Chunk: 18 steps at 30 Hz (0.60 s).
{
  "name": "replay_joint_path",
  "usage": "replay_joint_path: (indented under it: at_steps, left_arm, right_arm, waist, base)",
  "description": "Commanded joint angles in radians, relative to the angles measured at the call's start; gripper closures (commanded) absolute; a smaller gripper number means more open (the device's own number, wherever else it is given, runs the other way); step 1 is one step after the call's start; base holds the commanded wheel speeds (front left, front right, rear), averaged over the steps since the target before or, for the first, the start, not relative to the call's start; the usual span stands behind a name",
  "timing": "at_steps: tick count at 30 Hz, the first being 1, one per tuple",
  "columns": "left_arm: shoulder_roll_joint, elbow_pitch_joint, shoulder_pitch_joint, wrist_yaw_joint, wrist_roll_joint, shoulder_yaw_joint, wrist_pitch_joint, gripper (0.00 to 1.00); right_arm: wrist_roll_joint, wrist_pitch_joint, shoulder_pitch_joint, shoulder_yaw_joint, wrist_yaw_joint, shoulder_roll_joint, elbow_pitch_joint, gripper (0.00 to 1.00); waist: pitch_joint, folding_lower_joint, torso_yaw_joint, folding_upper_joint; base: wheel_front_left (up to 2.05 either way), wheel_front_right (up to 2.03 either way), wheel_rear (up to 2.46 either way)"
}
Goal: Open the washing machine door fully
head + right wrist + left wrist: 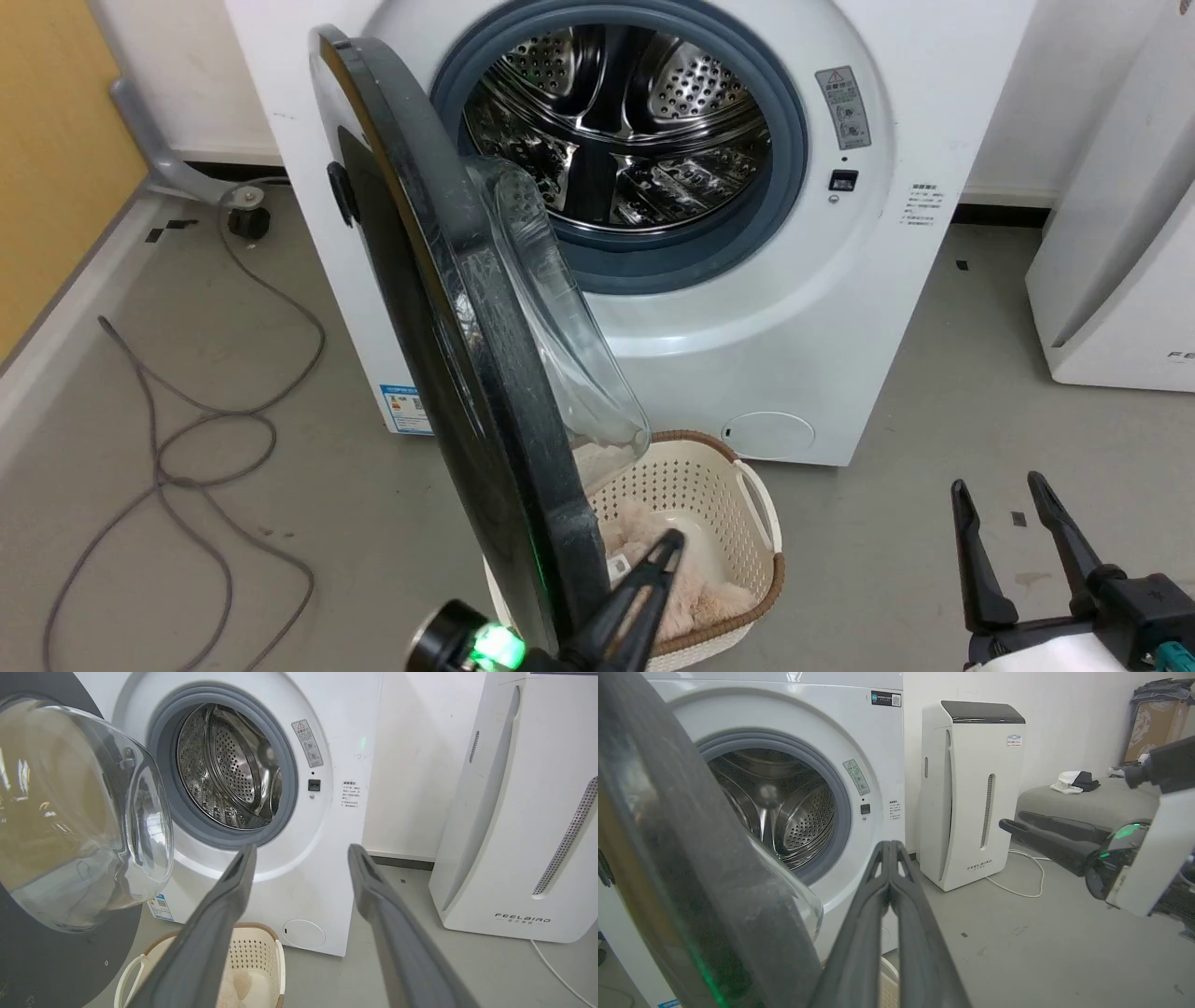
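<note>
The left gripper [670, 543] rises from the bottom of the head view, its two dark fingers pressed flat together and pointing up and slightly right. A green light [495, 646] glows at its wrist. The right gripper [999, 485] sits at lower right, fingers spread wide, holding nothing, tips pointing up.

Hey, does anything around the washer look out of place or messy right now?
Nothing looks spilled or broken. A loose grey cable sprawls in loops on the floor left of the washing machine, a trip hazard, and the laundry basket sits right under the partly open washing machine door.
</note>
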Motion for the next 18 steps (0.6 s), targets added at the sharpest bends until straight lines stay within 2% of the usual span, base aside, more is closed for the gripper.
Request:
replay_joint_path:
  at_steps: [1, 9, 18]
  left_arm:
    - [0.004, 0.004, 0.016, 0.005, -0.003, 0.010, -0.004, 1.00]
    - [0.021, 0.036, 0.032, 0.008, -0.010, 0.065, -0.004, 1.00]
    - [0.022, 0.050, 0.043, -0.002, -0.010, 0.095, -0.004, 1.00]
  right_arm:
    - [0.007, -0.004, 0.009, 0.000, 0.001, 0.005, 0.004, 0.00]
    - [0.009, -0.004, 0.009, -0.001, 0.001, 0.005, 0.015, 0.00]
    - [0.015, -0.004, 0.009, 0.004, 0.001, 0.005, 0.023, 0.00]
  waist:
    - [0.000, 0.0000, 0.002, -0.0001]
    - [0.004, 0.0000, 0.025, -0.0001]
    - [0.007, 0.0000, 0.082, -0.0001]
  base:
    - [0.00, 0.00, 0.00]
    - [0.00, 0.00, 0.00]
    - [0.00, 0.00, 0.00]
